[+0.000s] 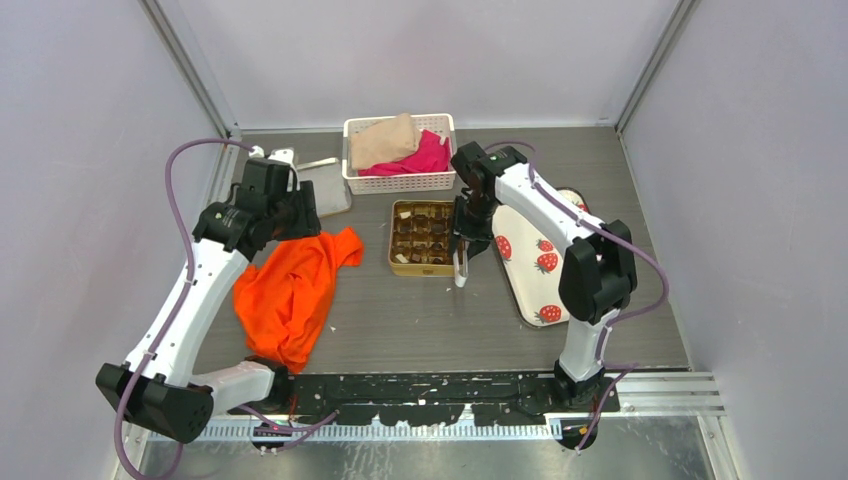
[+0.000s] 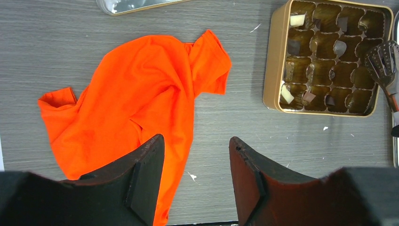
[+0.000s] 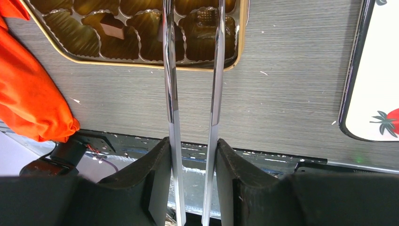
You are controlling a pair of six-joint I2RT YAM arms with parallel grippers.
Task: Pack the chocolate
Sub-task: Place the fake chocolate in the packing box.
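top view: left claw (image 1: 300,208) hangs above the shirt (image 1: 290,290), left of centre. right claw (image 1: 466,232) stands at the right edge of the tin (image 1: 393,240), centre frame, clenched on tongs (image 1: 461,268). the tray (image 1: 535,285) lies right of the tin on the surface (image 1: 430,320).

left wrist view: left claw released, holding nothing. chocolate (image 2: 308,97) pieces, dark and white, sit in several tin compartments, upper right.

right wrist view: tong blades run up the frame over the tin. one dark piece lies in a compartment, upper left.
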